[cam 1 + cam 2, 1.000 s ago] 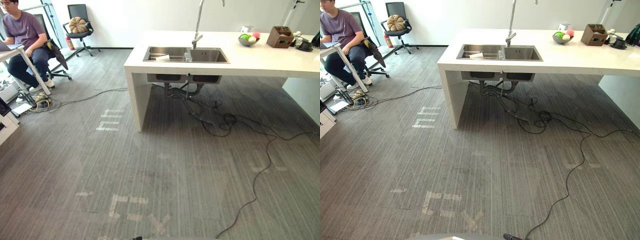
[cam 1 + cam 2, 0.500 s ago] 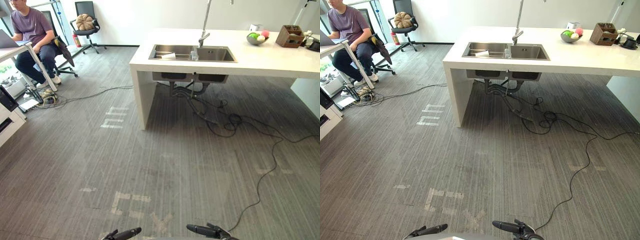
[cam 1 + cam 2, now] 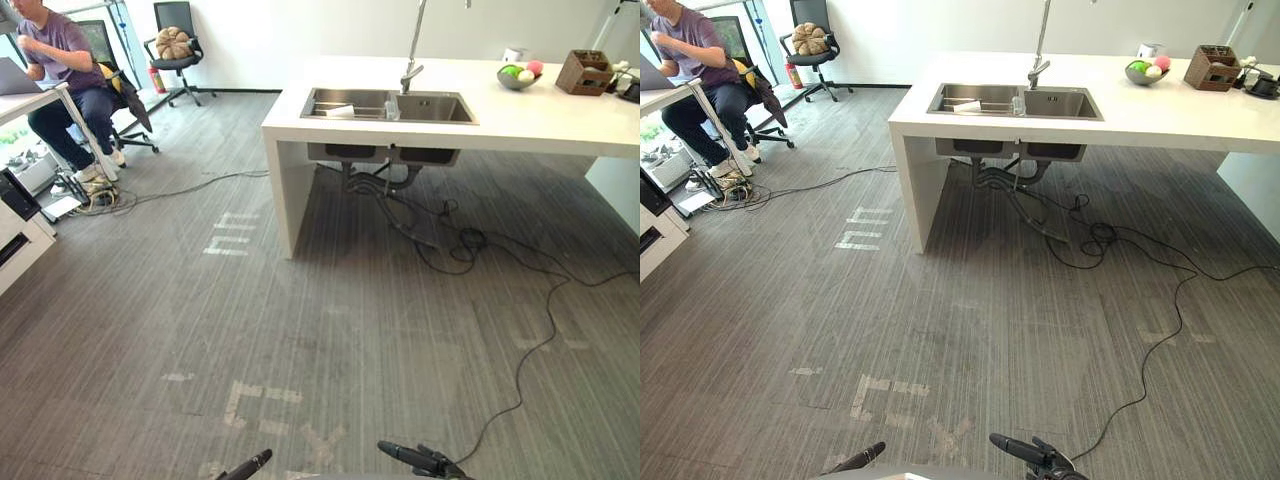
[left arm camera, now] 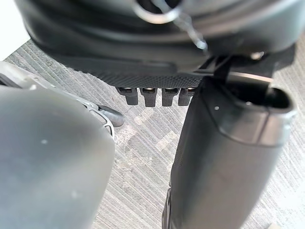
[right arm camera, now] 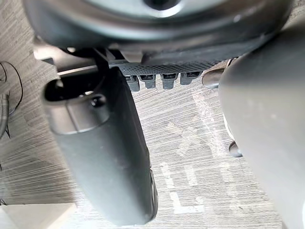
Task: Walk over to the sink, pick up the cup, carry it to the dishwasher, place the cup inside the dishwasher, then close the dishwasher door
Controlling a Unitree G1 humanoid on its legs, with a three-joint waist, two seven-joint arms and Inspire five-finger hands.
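So we're shifting a bit, well short of the counter (image 3: 540, 125). Its sink (image 3: 435, 108) is set in the left end. Left hand (image 3: 250, 466) and right hand (image 3: 405, 455) hang loose and empty, far from the counter, since there's nothing to carry yet. The cup (image 3: 340, 111), we reckon the white one, lies in the sink. A second ago the hands were already in view. The whole view's shifted, so that's us moving.

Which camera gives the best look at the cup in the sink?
Left eye view: the white cup lies in the sink, left basin, far off. The right eye view shows much the same; both wrist views face the floor.
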